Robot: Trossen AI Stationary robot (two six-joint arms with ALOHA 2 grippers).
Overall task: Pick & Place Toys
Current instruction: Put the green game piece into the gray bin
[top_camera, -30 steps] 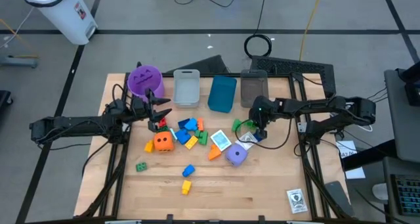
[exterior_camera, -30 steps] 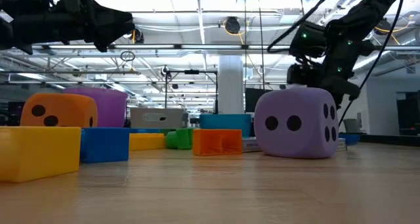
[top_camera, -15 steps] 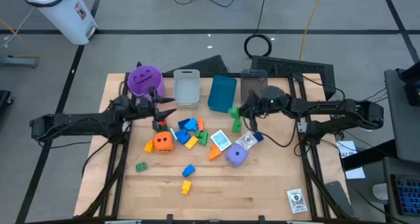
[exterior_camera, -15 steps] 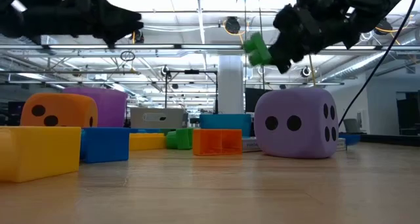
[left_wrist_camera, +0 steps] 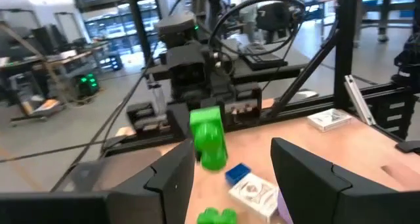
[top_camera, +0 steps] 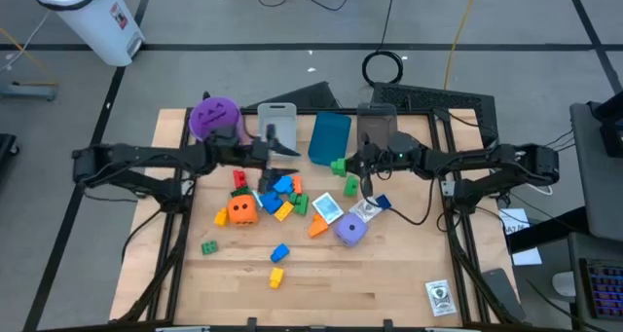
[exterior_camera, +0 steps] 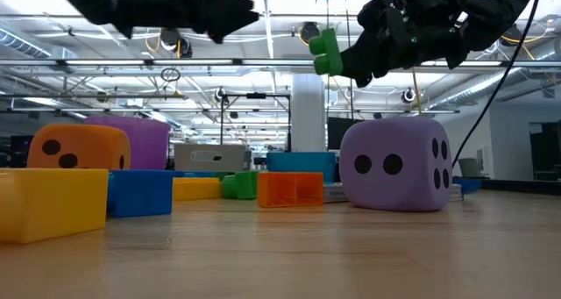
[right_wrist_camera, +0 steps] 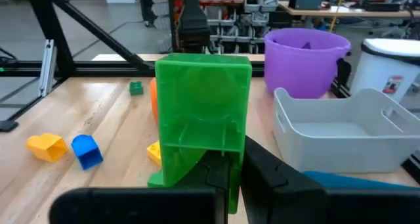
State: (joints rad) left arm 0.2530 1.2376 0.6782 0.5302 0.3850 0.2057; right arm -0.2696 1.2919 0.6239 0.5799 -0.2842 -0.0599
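Observation:
My right gripper point(top_camera: 347, 164) is shut on a green brick point(top_camera: 338, 164), held high over the table in front of the blue bin point(top_camera: 329, 137); the brick also shows in the low view point(exterior_camera: 324, 52) and fills the right wrist view point(right_wrist_camera: 203, 112). My left gripper point(top_camera: 288, 162) stands open and empty in the air, pointing level at the green brick point(left_wrist_camera: 210, 137) from the left. Below them lie the other toys: a heap of small bricks point(top_camera: 278, 191), a red brick point(top_camera: 238, 179), an orange die point(top_camera: 242, 210) and a purple die point(top_camera: 350, 230). My right gripper pinches the green brick by one end point(right_wrist_camera: 220, 175) between its two fingers. The fingers lie level and point toward the table's left. The brick sticks out beyond the fingertips, lifted well clear of the table.
Along the far edge stand a purple cup point(top_camera: 214, 116), a grey bin point(top_camera: 277, 128), the blue bin and a clear bin point(top_camera: 377, 128). Loose green, blue and yellow bricks lie toward the near edge point(top_camera: 276, 264). A small card box point(top_camera: 440, 296) lies near right.
My right gripper has risen and tipped from pointing down to level, carrying the green brick up and toward the table's left and far side. My left gripper, still open, has risen and swung toward the table's right, away from the red brick, which stays on the table.

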